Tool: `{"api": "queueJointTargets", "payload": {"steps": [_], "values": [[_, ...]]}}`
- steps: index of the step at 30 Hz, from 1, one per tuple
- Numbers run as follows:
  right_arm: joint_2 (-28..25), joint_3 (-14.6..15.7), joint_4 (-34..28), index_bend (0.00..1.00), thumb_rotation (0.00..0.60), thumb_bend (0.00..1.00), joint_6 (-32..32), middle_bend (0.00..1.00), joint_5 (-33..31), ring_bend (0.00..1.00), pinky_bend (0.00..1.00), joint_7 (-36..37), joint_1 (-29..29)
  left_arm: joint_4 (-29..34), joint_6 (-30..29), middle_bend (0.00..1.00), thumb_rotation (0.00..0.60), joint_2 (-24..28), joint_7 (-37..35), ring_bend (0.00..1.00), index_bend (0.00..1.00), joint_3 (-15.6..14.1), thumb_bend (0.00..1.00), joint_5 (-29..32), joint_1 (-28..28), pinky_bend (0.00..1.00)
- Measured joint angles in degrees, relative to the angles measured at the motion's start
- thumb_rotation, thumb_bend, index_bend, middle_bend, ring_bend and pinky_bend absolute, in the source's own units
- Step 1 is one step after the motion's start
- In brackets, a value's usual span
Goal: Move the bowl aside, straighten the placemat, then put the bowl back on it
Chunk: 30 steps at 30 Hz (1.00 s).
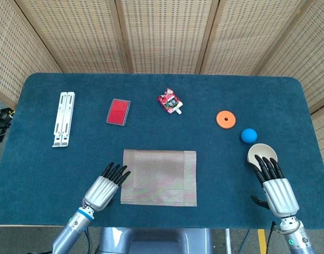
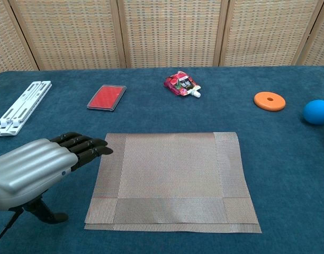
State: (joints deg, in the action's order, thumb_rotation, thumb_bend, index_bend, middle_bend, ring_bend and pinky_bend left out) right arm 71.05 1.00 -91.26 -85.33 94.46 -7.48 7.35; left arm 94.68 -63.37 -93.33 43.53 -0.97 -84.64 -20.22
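- On the blue worktop (image 1: 40,174) the woven placemat (image 1: 159,177) lies flat near the front edge, its sides roughly square to that edge; in the chest view a second layer shows along its near edge.
- Left robot hand (image 1: 105,187) sits at the placemat's left edge, palm down, fingers stretched forward and slightly apart, holding nothing; in the chest view its dark fingertips (image 2: 93,145) reach the mat's left border, though I cannot tell if they press on it.
- Right robot hand (image 1: 274,186) is at the far right near the front edge, fingers extended and empty, its fingertips (image 1: 268,163) at the near rim of the bowl (image 1: 261,153); actual contact cannot be judged.
- That cream bowl stands upright on the worktop, well apart from the placemat and off to its right.
- Just behind the bowl is a blue ball (image 1: 249,135), and behind that an orange ring-shaped disc (image 1: 225,119).
- Toward the back middle lies a red and white pouch with a spout (image 1: 170,102).
- Left of it is a flat red rectangular case (image 1: 118,111), slightly tilted.
- At the far left lies a long white folded stand (image 1: 63,126), running front to back.
- Behind the worktop stand woven screen panels (image 1: 162,32).
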Motion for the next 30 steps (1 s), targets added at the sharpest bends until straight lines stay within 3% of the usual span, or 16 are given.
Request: {"api": "queueJointTargets", "payload": {"steps": [10, 16, 30], "values": [[-0.35, -0.03, -0.4, 0.17, 0.6, 0.06, 0.22, 0.0, -0.07, 0.0, 0.0, 0.62, -0.13, 1.47, 0.19, 0.0, 0.6, -3.43, 7.77, 0.0, 0.02, 1.01, 0.09, 7.18, -0.14, 0.0], [-0.51, -0.17, -0.57, 0.17, 0.6, 0.06, 0.48, 0.0, -0.31, 0.0, 0.0, 0.9, -0.15, 1.12, 0.0, 0.0, 0.6, -7.02, 9.52, 0.0, 0.03, 1.48, 0.09, 9.39, -1.09, 0.0], [-0.94, -0.21, -1.1, 0.17, 0.6, 0.06, 0.46, 0.0, -0.1, 0.0, 0.0, 1.29, -0.36, -0.53, -0.87, 0.0, 0.6, -9.68, 11.74, 0.0, 0.05, 1.71, 0.09, 13.26, -2.76, 0.0]]}}
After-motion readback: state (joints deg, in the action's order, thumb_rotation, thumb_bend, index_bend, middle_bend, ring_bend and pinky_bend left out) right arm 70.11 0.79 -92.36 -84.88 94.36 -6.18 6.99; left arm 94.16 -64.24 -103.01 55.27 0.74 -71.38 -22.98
